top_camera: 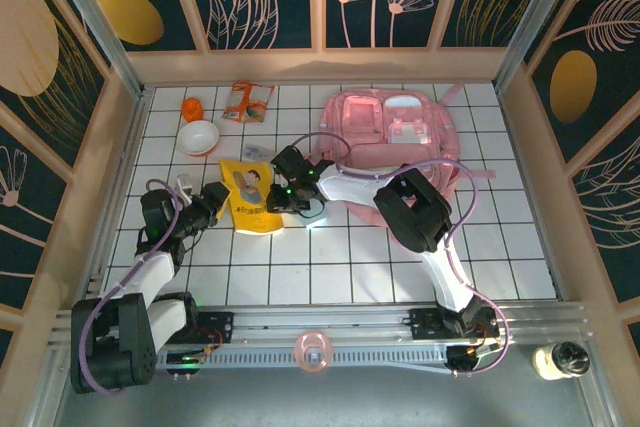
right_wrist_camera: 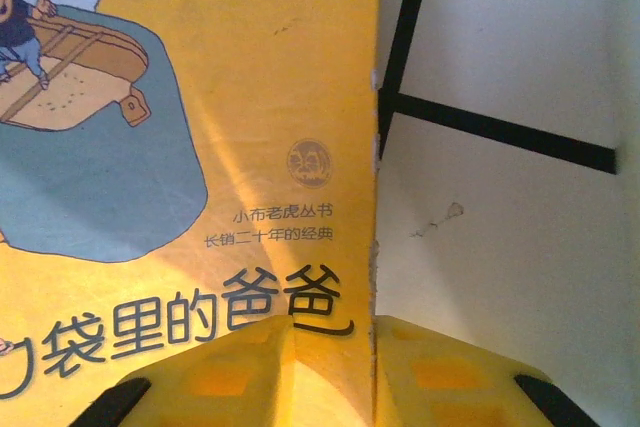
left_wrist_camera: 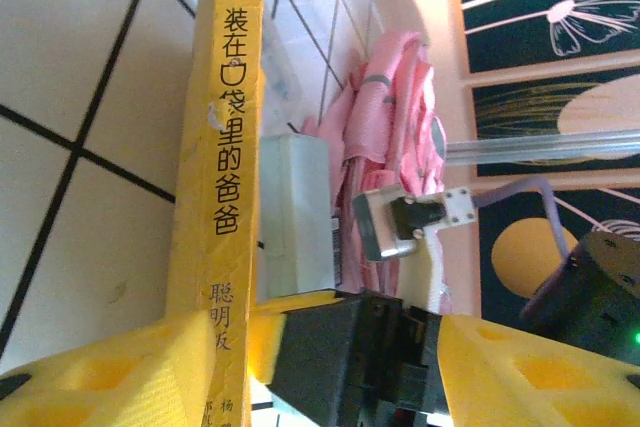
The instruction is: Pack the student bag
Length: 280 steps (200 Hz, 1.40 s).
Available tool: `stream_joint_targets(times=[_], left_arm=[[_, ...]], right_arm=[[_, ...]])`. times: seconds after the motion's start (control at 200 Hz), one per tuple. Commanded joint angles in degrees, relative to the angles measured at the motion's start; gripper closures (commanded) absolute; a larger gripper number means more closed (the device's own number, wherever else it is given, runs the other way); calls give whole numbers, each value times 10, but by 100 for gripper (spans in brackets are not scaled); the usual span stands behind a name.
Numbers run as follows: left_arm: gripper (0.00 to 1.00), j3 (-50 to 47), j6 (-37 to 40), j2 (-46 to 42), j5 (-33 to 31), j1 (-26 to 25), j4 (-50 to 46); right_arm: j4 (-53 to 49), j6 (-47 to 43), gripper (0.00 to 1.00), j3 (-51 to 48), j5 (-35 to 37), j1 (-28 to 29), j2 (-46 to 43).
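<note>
the yellow book (top_camera: 250, 197) is gripped by the right hand (right_wrist_camera: 372, 332). the left hand (top_camera: 212, 199) is seen open at the book's spine. the student bag (top_camera: 395, 132) is placed on the counter (top_camera: 350, 267) beyond the book.

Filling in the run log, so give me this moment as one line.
task: pack student bag | left end effector: open at yellow book | right end effector: straddling book edge, grip unclear
</note>
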Motion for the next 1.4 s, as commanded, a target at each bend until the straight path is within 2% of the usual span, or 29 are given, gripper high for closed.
stream_joint_targets(times=[0.0, 0.2, 0.42, 0.58, 0.751, 0.801, 0.891, 0.951, 1.041, 1.211, 1.396], left_arm=[[40, -14, -8, 41, 93, -21, 20], [41, -18, 0, 96, 97, -22, 53], [40, -15, -43, 108, 106, -45, 93], [40, 1, -7, 109, 35, -72, 14], [40, -35, -70, 135, 31, -77, 109], [40, -31, -60, 135, 25, -79, 84], [41, -10, -10, 124, -25, -80, -23], [41, -7, 0, 123, -40, -80, -47], [41, -23, -25, 127, -25, -83, -18], [40, -64, -124, 128, 24, -86, 95], [38, -56, -176, 85, 50, -91, 113]], right_arm=[[48, 8, 77, -13, -75, 41, 15], [62, 14, 77, -19, -76, 41, 12], [78, 23, 77, -16, -86, 42, 15], [15, 14, 78, 6, -28, 42, 21], [24, 23, 79, -6, -30, 40, 23], [24, 24, 79, -6, -29, 40, 23], [17, 23, 79, -2, -20, 40, 21], [17, 23, 79, -3, -17, 39, 19], [21, 23, 80, -3, -19, 39, 19], [67, 35, 80, -16, -55, 38, 12], [72, 38, 80, -13, -62, 38, 10]])
